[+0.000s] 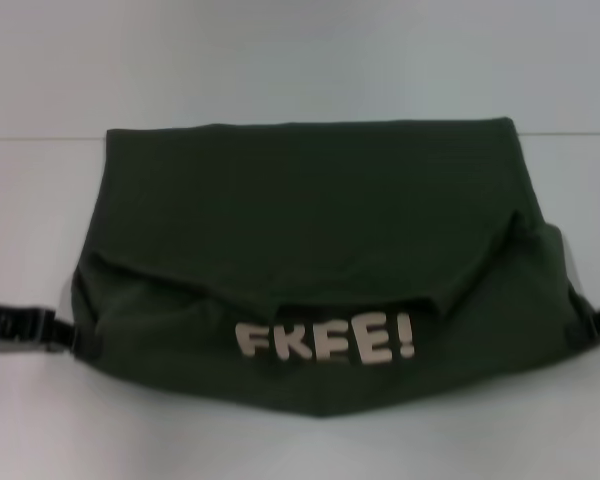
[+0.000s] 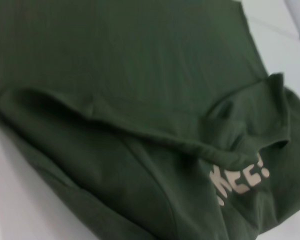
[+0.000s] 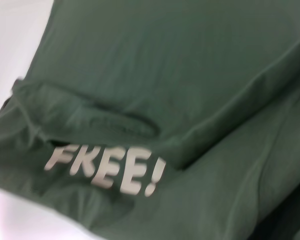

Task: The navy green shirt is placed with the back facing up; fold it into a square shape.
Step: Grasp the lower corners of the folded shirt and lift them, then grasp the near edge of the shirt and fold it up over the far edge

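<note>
Jaws: both shut, pinching shirt's side edges. Left gripper [image 1: 68, 338], right gripper [image 1: 592, 322] flank navy green shirt [image 1: 310, 230] on white table [image 1: 40, 200]. Near portion turned over, lettering [image 1: 325, 342] showing. Judged mid-fold; next, carry edge farther, evenly.

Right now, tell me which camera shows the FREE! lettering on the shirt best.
The head view: the lettering sits whole, upright and centered on the navy green shirt, just below a folded flap. The right wrist view shows it whole too, but tilted. The left wrist view shows only part, the rest hidden under a fold.
</note>
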Motion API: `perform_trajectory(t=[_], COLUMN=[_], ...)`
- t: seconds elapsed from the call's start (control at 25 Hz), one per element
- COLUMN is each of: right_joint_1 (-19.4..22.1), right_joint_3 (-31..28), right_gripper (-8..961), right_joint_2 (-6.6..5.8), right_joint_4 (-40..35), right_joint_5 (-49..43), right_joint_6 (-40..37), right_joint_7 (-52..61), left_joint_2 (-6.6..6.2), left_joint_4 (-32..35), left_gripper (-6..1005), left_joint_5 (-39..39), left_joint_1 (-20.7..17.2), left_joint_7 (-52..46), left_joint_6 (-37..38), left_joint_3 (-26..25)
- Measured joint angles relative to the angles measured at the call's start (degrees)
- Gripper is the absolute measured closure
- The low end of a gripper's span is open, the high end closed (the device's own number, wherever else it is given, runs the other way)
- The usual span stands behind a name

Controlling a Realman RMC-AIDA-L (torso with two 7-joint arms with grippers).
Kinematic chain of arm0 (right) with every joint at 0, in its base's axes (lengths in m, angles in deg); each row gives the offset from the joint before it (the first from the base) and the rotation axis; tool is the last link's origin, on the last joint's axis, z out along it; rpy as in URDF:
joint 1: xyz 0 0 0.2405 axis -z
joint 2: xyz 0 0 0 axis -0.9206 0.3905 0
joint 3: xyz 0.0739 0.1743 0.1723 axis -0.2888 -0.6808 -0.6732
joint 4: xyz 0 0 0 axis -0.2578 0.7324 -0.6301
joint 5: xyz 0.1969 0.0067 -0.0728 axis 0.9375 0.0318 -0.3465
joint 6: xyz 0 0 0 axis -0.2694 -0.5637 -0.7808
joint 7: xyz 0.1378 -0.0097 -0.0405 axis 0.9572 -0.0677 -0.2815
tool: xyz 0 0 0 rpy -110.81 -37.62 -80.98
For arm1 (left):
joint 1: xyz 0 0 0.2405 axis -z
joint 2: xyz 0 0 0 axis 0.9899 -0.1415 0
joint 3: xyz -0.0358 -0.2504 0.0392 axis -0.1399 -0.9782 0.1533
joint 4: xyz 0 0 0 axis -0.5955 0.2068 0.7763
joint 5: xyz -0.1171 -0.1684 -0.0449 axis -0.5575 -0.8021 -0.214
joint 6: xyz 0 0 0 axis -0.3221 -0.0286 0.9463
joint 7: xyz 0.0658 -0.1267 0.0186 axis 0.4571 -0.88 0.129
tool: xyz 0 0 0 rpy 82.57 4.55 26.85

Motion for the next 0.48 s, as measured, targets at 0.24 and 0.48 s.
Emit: perform_trajectory(t=[0.24,0.48], right_joint_1=[3.0,5.4], right_joint_3=[-0.2,-0.5], right_gripper=[941,940], right_joint_2=[-0.41,-0.84], right_joint_4=[-0.3,-0.5], right_joint_5=[-0.7,-0.7], right_joint_6=[-8.2,-12.5], right_joint_7=[-1.3,-3.5], left_joint_2=[1.51,2.13], left_joint_4=[5.4,9.3], left_gripper=[999,999], left_joint_5=[1.0,1.0], left_joint_1=[-4.0,-7.2], left_joint_7=[1.6,2.7], left_joint_6=[8.6,14.2], left_joint_3=[-0.4,-0.7])
